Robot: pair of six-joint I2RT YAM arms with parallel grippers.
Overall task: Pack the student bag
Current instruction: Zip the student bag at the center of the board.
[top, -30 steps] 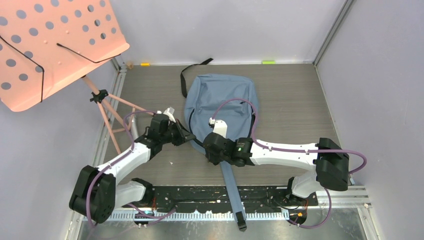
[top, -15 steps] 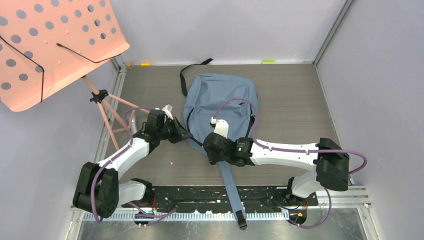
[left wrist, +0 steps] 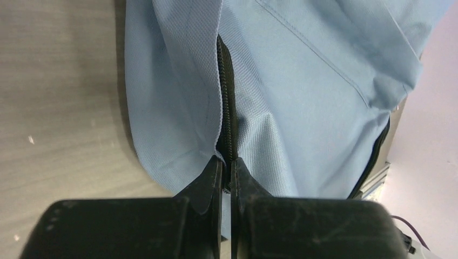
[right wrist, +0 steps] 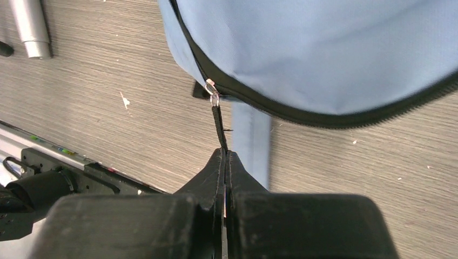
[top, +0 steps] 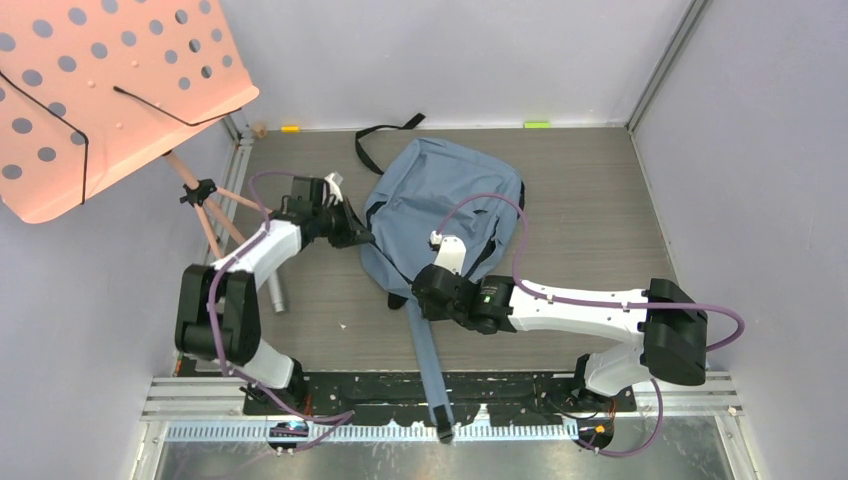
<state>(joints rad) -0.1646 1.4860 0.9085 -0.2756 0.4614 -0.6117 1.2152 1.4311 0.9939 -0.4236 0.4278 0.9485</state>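
The right hand (right wrist: 225,156) is pinching the zipper pull (right wrist: 217,121), taut straight ahead toward the student bag (right wrist: 324,48); the left hand (left wrist: 227,164) is pinching the bag's zipper edge.

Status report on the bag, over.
Left tool shut on student bag edge. Right tool shut on zipper pull. Music stand close beside left arm.

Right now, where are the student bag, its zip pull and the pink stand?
student bag (top: 430,180), top view, front panel.
zip pull (right wrist: 218,124), right wrist view, black tab.
pink stand (top: 130,140), top view, perforated tray.
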